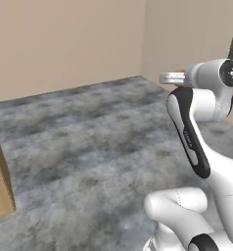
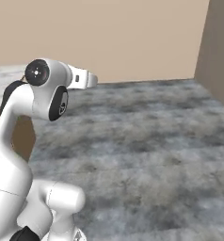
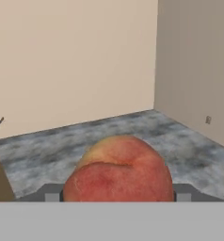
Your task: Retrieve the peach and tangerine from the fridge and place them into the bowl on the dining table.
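While the arm [image 2: 20, 122] hangs above grey floor [image 1: 89, 147], its fingers [image 3: 118, 197] clasp the peach [image 3: 118, 169]

The peach [image 3: 118, 169] between my fingers [image 3: 52, 193] has a matt, faintly velvety skin, mottled red low down and yellow-orange at twelve o'clock, with a soft crease across it. My fingers look like dull grey plastic or metal; I cannot tell which. The floor [image 1: 89, 147] is a blotchy grey stone or concrete, matt and slightly rough-looking. The walls [image 3: 71, 61] are smooth, flat beige paint. At nine o'clock in the left base view, a tan wooden panel [image 1: 0, 188] looks plain and unpolished.
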Tool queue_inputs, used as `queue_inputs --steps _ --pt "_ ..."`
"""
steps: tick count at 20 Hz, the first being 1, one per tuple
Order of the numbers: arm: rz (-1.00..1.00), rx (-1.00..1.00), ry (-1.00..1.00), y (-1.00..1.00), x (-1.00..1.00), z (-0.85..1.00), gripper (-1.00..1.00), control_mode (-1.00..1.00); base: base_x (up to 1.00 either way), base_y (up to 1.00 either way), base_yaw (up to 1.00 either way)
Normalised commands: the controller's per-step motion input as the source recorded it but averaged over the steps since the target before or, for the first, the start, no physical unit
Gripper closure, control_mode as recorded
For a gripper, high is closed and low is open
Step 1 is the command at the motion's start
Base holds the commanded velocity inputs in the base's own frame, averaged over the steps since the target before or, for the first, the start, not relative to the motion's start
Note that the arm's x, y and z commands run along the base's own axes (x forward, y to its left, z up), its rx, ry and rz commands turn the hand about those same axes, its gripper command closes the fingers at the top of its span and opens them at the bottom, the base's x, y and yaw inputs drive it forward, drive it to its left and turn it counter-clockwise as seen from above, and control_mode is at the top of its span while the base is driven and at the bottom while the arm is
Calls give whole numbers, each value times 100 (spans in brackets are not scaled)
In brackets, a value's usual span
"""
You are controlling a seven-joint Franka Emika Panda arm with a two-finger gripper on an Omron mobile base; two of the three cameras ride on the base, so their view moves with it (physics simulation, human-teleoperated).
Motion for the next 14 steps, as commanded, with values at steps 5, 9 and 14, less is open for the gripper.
queue_inputs --steps 5,9,14 --pt "0 0 0 0 0 0 100 100 48 0 50" --pt "0 0 0 0 0 0 100 100 93 -1 35" --pt "0 0 0 0 0 0 100 100 100 -13 15"
